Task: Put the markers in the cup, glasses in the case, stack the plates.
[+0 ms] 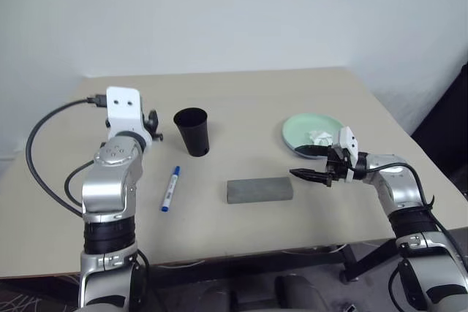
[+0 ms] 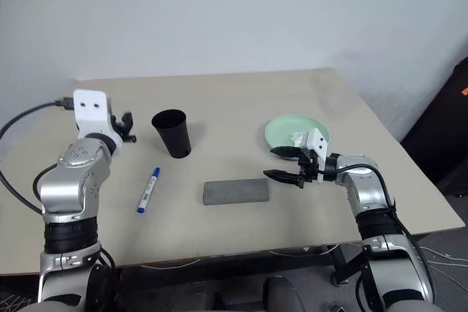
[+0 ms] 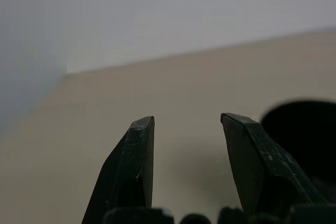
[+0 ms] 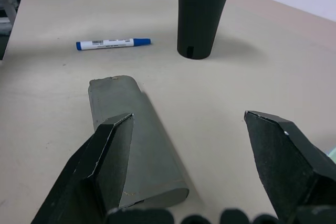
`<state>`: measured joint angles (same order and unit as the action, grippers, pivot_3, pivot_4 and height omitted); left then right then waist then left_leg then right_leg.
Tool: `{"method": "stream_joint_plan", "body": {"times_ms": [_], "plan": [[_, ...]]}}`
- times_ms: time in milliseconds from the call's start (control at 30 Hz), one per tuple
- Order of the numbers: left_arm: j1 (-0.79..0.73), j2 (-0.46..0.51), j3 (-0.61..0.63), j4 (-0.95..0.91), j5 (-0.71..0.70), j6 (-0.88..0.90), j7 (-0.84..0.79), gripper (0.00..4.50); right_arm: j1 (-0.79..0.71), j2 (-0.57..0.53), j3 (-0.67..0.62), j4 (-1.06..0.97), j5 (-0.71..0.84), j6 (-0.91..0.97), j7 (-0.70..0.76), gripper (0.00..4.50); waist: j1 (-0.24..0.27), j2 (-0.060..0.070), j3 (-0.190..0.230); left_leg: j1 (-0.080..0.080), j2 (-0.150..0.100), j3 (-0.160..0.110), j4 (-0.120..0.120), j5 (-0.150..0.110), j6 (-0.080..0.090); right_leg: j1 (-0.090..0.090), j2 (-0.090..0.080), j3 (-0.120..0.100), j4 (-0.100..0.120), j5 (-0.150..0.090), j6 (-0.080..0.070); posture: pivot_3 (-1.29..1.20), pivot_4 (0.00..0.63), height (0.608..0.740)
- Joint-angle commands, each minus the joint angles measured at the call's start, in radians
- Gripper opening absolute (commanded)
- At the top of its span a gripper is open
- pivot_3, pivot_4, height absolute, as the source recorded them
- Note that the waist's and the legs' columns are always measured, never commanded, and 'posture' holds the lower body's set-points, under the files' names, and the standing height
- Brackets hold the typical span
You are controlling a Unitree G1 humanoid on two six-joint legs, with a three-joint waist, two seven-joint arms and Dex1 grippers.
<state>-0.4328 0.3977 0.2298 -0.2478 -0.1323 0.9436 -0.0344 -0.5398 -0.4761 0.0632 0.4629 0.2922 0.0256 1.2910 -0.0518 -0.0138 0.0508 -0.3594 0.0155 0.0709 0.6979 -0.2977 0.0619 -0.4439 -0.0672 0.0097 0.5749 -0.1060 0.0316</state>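
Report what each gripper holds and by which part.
Nothing is held. The left gripper and the right gripper both have open, empty jaws.

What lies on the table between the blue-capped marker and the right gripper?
The closed grey case lies between the marker and the right gripper, seen in the left eye view.

We see the upright black cup point(image 1: 191, 131), a blue-capped marker point(image 1: 170, 188) lying near it, the shut grey case point(image 1: 259, 190), and the mint plate point(image 1: 311, 132).

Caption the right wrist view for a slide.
Open right gripper hovers over the closed grey case; blue-capped marker and upright black cup beyond.
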Motion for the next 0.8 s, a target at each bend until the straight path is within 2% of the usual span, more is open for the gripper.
{"method": "stream_joint_plan", "body": {"times_ms": [33,167,367,733,767,800], "plan": [[0.03,0.013,0.029,-0.099,-0.017,0.161,-0.009,2.06,-0.037,0.0,-0.005,-0.003,0.004,-0.008,0.011,3.66,0.0,0.0,0.0,0.0,0.0,0.0,0.0,0.0,0.0,0.0,0.0,0.0,0.0,0.0,-0.001,0.0,0.0,0.74],[0.085,-0.013,0.028,-0.119,-0.035,0.278,-0.026,2.06,-0.044,-0.001,-0.002,0.003,0.002,-0.007,0.016,3.66,0.0,0.0,0.0,0.0,0.0,0.0,0.0,0.0,0.0,0.0,0.0,0.0,0.0,-0.001,-0.001,0.0,0.0,0.74],[0.128,-0.042,-0.023,-0.094,-0.052,0.345,-0.056,2.06,-0.041,0.001,0.003,-0.003,0.001,-0.005,0.012,3.66,0.001,-0.001,0.0,0.0,-0.001,0.0,0.0,-0.002,-0.004,0.0,0.0,0.001,0.0,-0.001,-0.001,0.0,0.0,0.74],[0.158,-0.067,-0.054,-0.05,-0.042,0.373,-0.083,2.06,-0.016,-0.004,-0.001,-0.026,0.004,-0.002,-0.008,3.66,0.0,-0.001,0.0,0.0,0.0,0.0,0.0,-0.002,-0.004,0.0,0.0,0.001,0.0,-0.001,-0.002,0.0,0.0,0.74],[0.158,-0.067,-0.055,-0.048,-0.042,0.37,-0.083,1.7,-0.014,-0.004,-0.001,-0.027,0.003,-0.003,-0.01,3.66,0.0,-0.001,0.0,0.0,0.0,0.0,0.0,-0.002,-0.004,0.0,0.0,0.002,0.0,-0.001,-0.002,0.0,0.0,0.74],[0.158,-0.068,-0.056,-0.047,-0.041,0.368,-0.084,1.55,-0.013,-0.004,0.0,-0.028,0.003,-0.003,-0.011,3.66,0.0,-0.001,0.0,0.001,0.0,0.0,0.0,-0.002,-0.004,0.0,0.0,0.002,0.0,-0.001,-0.002,0.0,0.0,0.74]]}}
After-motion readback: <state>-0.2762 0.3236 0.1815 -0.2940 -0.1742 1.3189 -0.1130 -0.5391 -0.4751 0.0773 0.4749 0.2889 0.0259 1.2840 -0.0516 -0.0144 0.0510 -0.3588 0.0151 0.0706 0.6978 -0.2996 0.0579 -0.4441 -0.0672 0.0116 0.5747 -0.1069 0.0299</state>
